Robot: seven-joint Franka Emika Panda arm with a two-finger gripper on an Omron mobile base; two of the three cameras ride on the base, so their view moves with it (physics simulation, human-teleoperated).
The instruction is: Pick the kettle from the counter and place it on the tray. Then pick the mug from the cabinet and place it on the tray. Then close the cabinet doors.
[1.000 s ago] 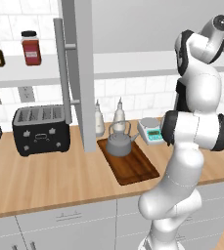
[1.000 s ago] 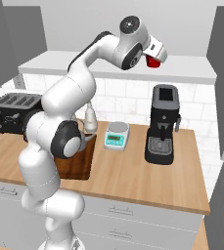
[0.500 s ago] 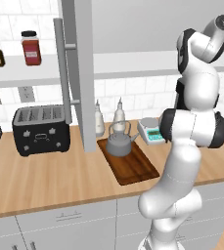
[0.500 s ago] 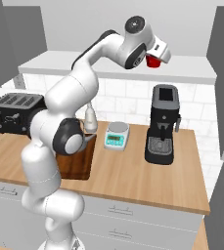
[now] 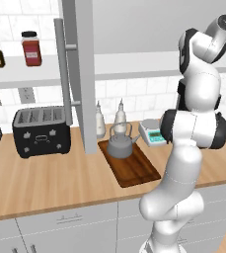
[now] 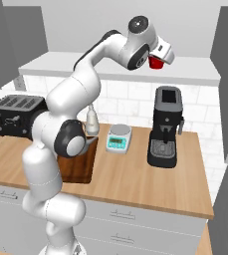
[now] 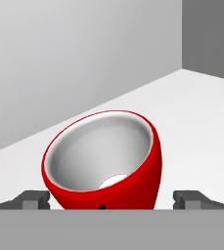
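Two finger tips flank the mug (image 7: 103, 161) in my hand view, jaws wide; I see the kettle (image 5: 120, 142) on the tray (image 5: 134, 170) from the left base.

Mug (image 7: 103, 166) glossy red, pale smooth inside; kettle (image 5: 120, 143) grey, probably metal; tray (image 5: 134, 168) dark matt wood.

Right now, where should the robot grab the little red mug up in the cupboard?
Probably across the small bright red mug's round body, just below the rim. In the hand view it sits between the two dark fingertips, its pale opening tilted toward the camera, so the fingers can close on its opposite curved sides. The gripper comes from the cupboard's open front. I cannot see the handle.
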